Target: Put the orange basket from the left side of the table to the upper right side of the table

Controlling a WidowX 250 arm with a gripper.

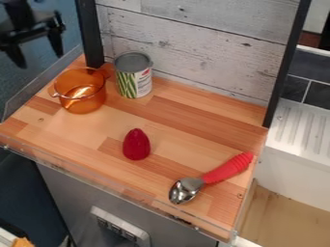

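Observation:
The black gripper (39,60) hangs at the upper left, past the wooden table's left edge, its two fingers spread apart with nothing between them. Below it and to its right, an orange see-through pot-like basket (82,99) stands upright on the left part of the table (187,118). The basket has a small handle on each side, and the gripper is not touching it.
Just right of the basket stands a tin can (134,82). A red pointed object (136,144) is near the middle, and a red-handled scoop (226,168) lies front right. Dark posts and a plank wall (199,36) bound the back.

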